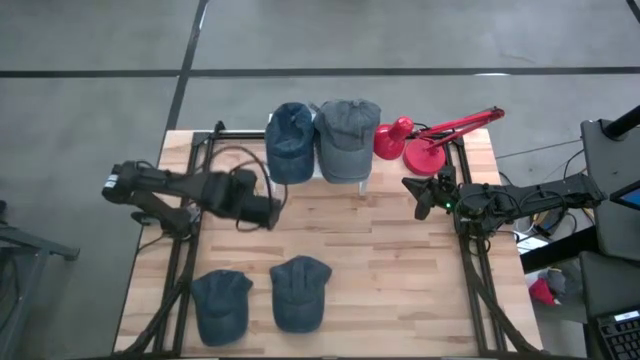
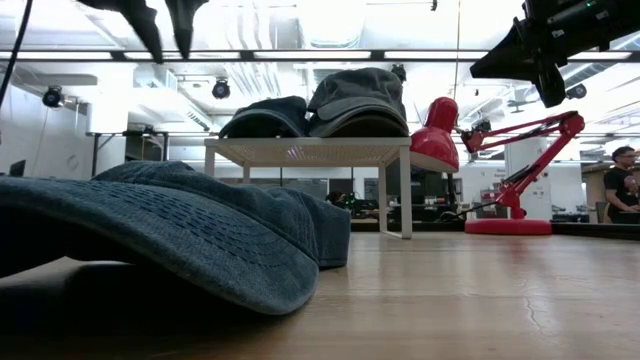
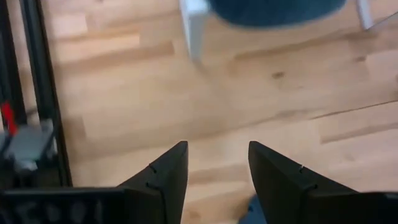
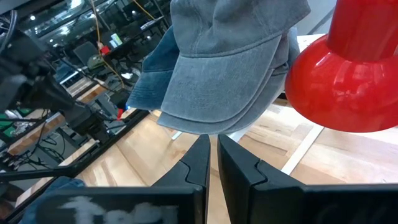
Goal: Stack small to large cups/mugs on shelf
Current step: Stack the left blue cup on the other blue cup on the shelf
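Observation:
A white perforated shelf [image 1: 366, 178] stands at the table's far edge on short legs. A dark blue cap [image 1: 290, 140] and a grey cap [image 1: 347, 135] lie on it side by side, brims toward the near side. In the right wrist view a second grey brim [image 4: 261, 115] shows under the grey cap [image 4: 230, 62]. Two more dark blue caps [image 1: 220, 305] [image 1: 300, 292] rest on the table near its near edge. My left gripper [image 1: 275, 212] hangs open above bare wood left of the shelf's front. My right gripper [image 1: 412, 190] is shut, in the air right of the shelf.
A red desk lamp [image 1: 430, 140] stands right of the shelf, its shade [image 4: 348, 74] close before my right gripper. Black frame rails [image 1: 190, 200] run along both table sides. Bare wood [image 1: 350, 230] lies between the shelf and the near caps. A person [image 2: 620, 190] stands in the room beyond.

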